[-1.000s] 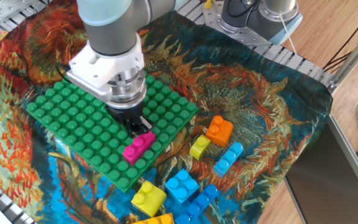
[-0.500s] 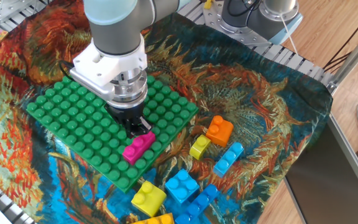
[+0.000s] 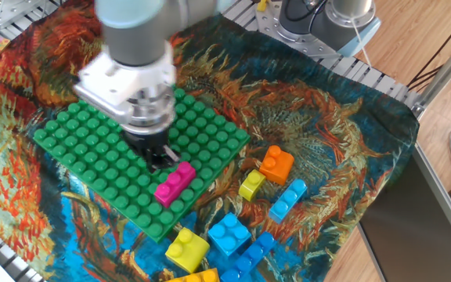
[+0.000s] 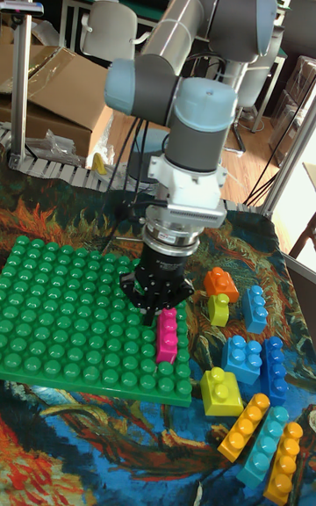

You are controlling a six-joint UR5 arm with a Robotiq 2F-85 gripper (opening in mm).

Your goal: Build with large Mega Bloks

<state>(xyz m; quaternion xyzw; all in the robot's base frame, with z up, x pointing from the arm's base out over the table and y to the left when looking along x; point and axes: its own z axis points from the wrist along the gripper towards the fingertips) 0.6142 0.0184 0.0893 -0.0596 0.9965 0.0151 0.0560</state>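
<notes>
1. We see the patterned cloth [image 3: 343, 149] covering the whole table, most likely there as a soft work surface on which the parts do not slide.

2. The green baseplate [image 3: 77, 149] lies flat on that cloth, studs up. We take it as the foundation: anything pressed onto it locks in place, which is why the build begins here.

3. Our arm [image 4: 189, 75] reaches down from above, wrist vertical, so the tool can push straight into the studs.

4. The gripper [image 4: 156, 295] hangs low over the plate's near right part, just beside the far end of the magenta brick [image 4: 167, 336]. In the fixed view it is motion-blurred [image 3: 156, 157]. Its dark fingers do not enclose the brick, so we judge it to be closed and holding nothing, though the blur leaves some doubt.

5. The magenta brick [image 3: 174, 182] sits on the baseplate near its right edge, lying along a stud row. It looks seated on the studs rather than tilted; we cannot confirm it is fully pressed home.

6. The loose bricks wait off the plate to the right as a supply pile: the orange brick [image 3: 276, 164], the small yellow brick [image 3: 250, 185], the light blue brick [image 3: 288, 199], and the larger yellow brick [image 3: 186, 248] nearer the front edge. We judge one of these is next.
</notes>
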